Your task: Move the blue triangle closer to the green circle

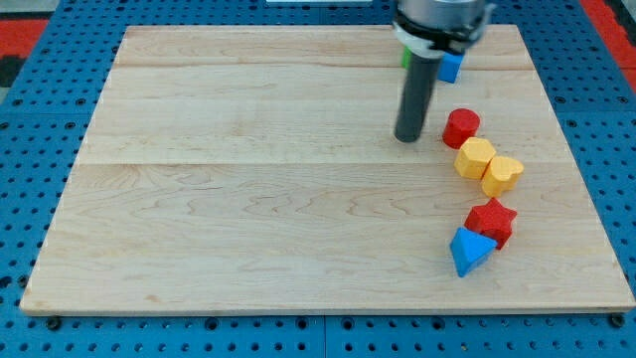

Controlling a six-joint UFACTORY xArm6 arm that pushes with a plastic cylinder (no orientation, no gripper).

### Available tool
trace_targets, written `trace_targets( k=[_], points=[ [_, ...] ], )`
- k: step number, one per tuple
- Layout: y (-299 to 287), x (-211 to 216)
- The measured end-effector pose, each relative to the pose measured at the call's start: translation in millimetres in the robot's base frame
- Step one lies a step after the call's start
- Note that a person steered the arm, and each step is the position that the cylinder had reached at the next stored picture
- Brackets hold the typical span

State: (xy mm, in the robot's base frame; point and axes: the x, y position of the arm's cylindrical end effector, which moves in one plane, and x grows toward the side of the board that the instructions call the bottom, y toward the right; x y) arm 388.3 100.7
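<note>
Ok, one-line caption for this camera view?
My tip rests on the wooden board, left of the red cylinder, far from the blue triangle block near the view's bottom.

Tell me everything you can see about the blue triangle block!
The blue triangle is a small, chunky, bright blue block with smooth painted-looking faces and one corner pointing toward the view's right. It lies flat on the wooden board, near the bottom right. The red star-like block presses against its upper right side. My tip is far off, toward the view's top, not touching it.
</note>
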Motion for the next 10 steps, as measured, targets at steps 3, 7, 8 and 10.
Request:
trace_targets(
  k=[3, 7, 8, 10],
  points=[
    [65, 19],
    [-54, 167],
    [-47, 230],
    [114, 227]
  ],
)
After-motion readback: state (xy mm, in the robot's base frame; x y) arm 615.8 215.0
